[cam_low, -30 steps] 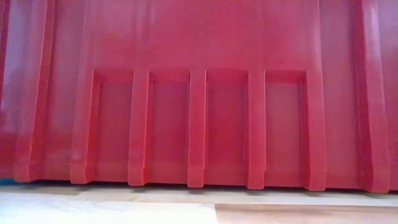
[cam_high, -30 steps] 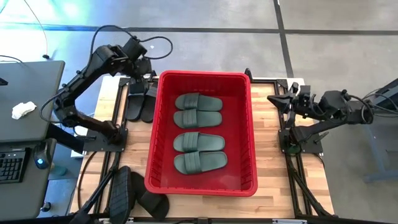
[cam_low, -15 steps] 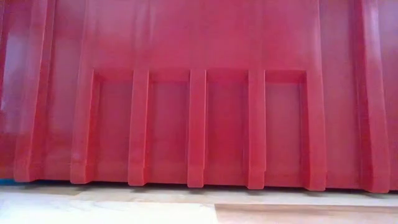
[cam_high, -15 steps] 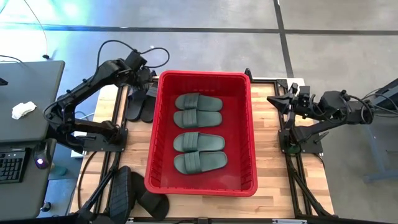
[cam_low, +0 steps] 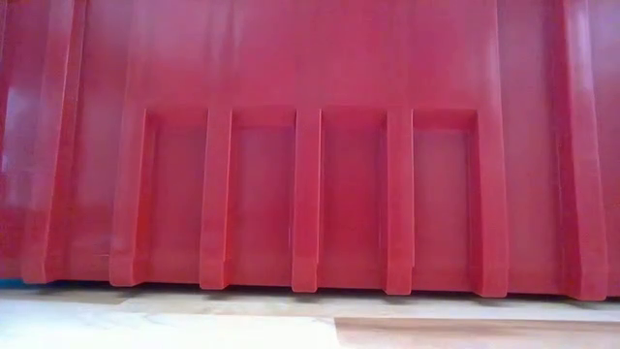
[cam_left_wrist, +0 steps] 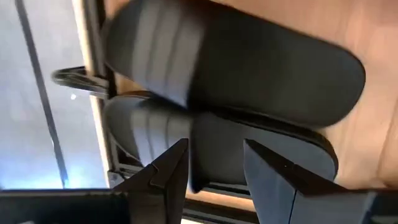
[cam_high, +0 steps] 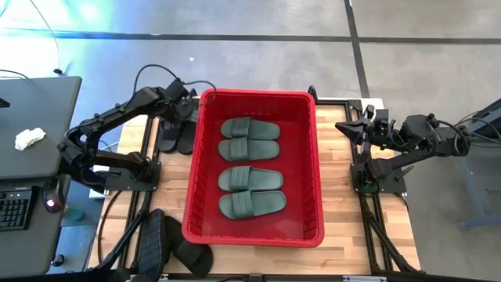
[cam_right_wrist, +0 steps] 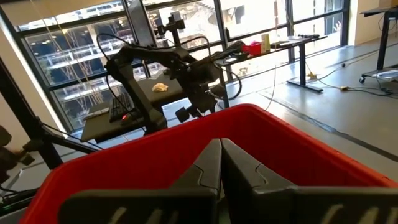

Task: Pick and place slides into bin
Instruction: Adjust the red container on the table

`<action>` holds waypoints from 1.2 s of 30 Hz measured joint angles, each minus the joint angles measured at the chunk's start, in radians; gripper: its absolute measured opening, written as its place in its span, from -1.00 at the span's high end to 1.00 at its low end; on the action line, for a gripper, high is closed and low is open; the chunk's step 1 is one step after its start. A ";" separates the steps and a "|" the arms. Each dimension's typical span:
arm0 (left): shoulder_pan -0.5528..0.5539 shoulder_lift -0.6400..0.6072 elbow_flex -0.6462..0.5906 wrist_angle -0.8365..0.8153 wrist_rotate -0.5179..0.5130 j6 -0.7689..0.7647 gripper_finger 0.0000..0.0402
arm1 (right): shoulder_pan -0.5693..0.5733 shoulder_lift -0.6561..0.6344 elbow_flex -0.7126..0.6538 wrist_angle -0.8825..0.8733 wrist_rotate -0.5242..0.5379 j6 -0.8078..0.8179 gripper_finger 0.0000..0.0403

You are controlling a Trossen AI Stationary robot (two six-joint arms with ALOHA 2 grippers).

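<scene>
Since the earlier frame, the left arm has folded lower and reached toward the pair of black slides (cam_high: 177, 129) lying just outside the bin (cam_high: 252, 97) at its far-left corner; nothing else has shifted. Left gripper (cam_left_wrist: 214, 165) hovers directly over this pair, fingers (cam_left_wrist: 168, 168) parted to a moderate gap and holding nothing, aligned with the seam where the two slides touch. Four dark green slides (cam_high: 250, 164) lie flat inside the bin in a column. Another black pair (cam_high: 168, 243) lies beside the bin's near-left corner. Right gripper (cam_right_wrist: 221, 163) waits to the right of the bin, fingers pressed together and empty. Risk: because the slides lie side by side, a descent onto the seam may pinch both edges or neither, and a shallow hold on soft rubber could let a slide slip or catch the bin's rim on transfer.
</scene>
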 joint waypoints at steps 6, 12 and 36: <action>-0.030 0.002 -0.061 0.032 -0.082 0.057 0.31 | 0.000 0.000 0.000 0.000 0.004 0.000 1.00; -0.041 0.002 -0.085 0.058 -0.114 0.077 0.31 | 0.000 0.000 0.000 0.000 0.004 0.000 1.00; -0.060 0.007 -0.110 0.156 -0.069 -0.048 0.31 | 0.000 0.001 0.000 -0.052 0.013 0.000 1.00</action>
